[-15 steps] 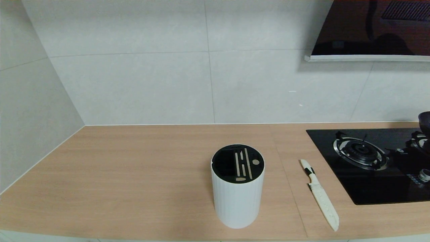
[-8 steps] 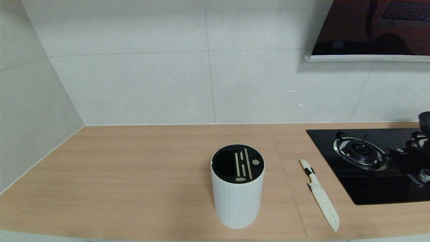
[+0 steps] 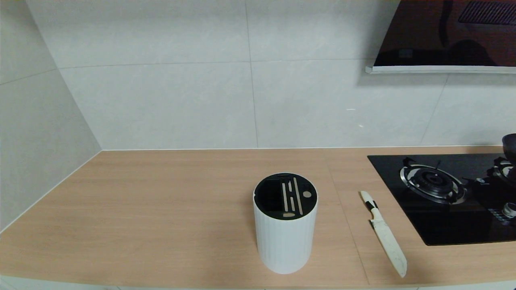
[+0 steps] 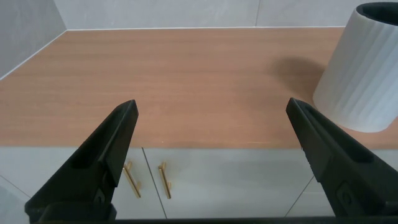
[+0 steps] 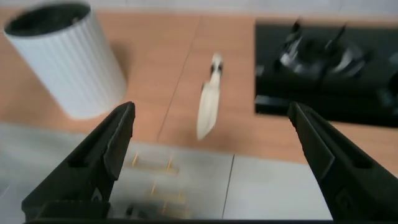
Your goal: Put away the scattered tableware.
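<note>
We see the white ribbed holder point(image 3: 285, 233) upright on the worktop point(image 3: 161, 201), its black slotted top dark inside. The knife point(image 3: 383, 233) lies flat between it and the hob point(image 3: 443, 217), touching neither. The left gripper point(image 4: 210, 109) and right gripper point(image 5: 211, 112) hang at the worktop's front edge, jaws spread wide, grasping nothing.

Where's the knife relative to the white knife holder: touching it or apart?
Apart. The head view shows a bare strip of countertop between the knife, lying flat, and the upright knife holder.
</note>
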